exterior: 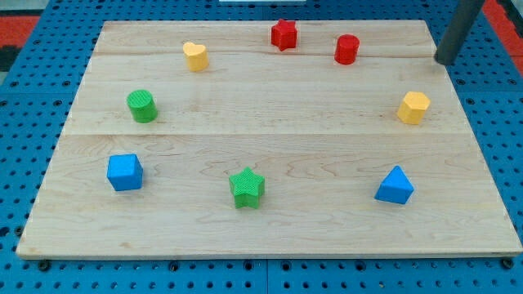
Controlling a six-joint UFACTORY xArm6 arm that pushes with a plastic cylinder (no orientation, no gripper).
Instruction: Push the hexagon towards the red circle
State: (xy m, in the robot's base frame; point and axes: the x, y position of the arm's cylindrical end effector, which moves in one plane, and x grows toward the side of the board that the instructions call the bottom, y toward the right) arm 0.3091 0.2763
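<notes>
Rod moves at counter's (245,114) top-right edge
My tip (445,61), no pincer fitted, is up-right of yellow hexagon (413,107) at the view's right; red circle (346,49) near top, left of tip.

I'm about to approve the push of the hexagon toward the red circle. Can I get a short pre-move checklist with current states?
1. yellow hexagon visible on the board: ok.
2. red circle visible, up-left of the hexagon: ok.
3. Straight path between them free of blocks: ok.
4. my tip on the hexagon's far side from the circle: not ok; it is up-right of it.
5. Tip apart from every block: ok.
</notes>
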